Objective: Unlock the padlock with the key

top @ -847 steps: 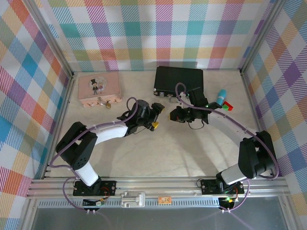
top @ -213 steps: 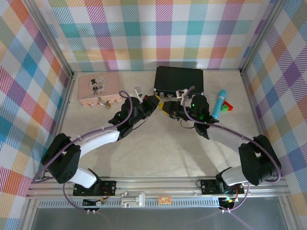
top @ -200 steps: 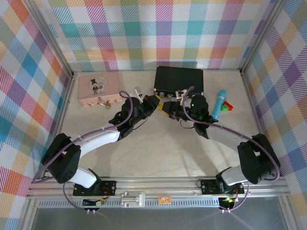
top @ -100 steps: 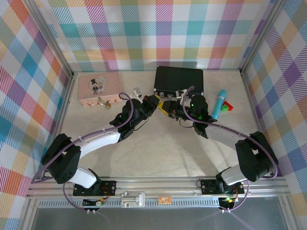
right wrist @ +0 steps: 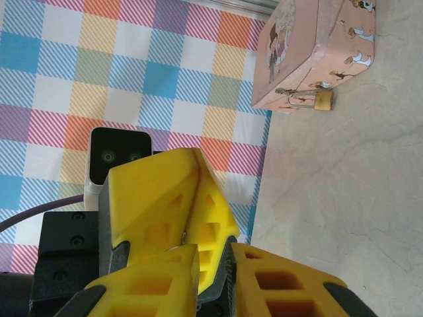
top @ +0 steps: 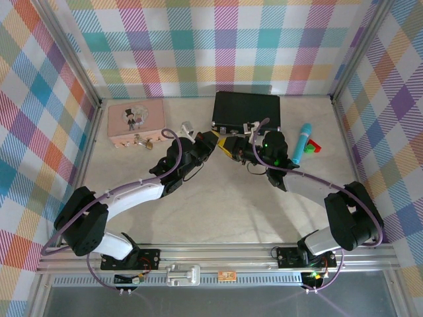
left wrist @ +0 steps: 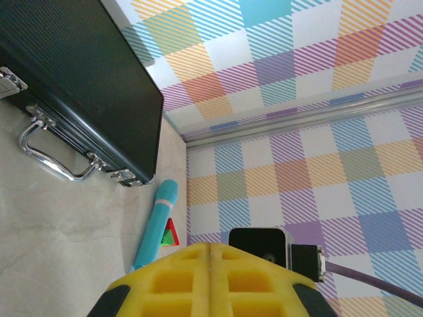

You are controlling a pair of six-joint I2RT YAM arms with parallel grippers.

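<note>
Plaid-papered walls on three sides; pale marbled tabletop [top: 218,198], mostly bare in the near half.

Upper middle of the overhead view: left gripper [top: 211,139] and right gripper [top: 228,144] meet tip to tip, just in front of the black carry case [top: 246,109].

Left gripper: yellow fingers pressed flat together, seam closed.
Right gripper: fingers a narrow gap apart, the left one's tips at that gap. Cannot tell whether anything is pinched there.

The key: cannot make it out between the tips. Too small, or hidden by the pads.

The padlock [right wrist: 322,100]: hangs through the clasp on the front face of the pink tin [right wrist: 317,39], body lying on the table. Overhead, it sits in the upper left, left of both grippers and apart from them. Long axis runs roughly along the tin's front, shackle at the clasp, free end towards the grippers. Judged: the keyhole is on that free end, so the key would have to go in along that line.

Left arm is nearer, its elbow already on that side; the right would reach across.

Room: open table between the grippers and the tin. Teal marker [top: 302,142] and red-green block [top: 314,146] lie right of the case, out of the way.
</note>
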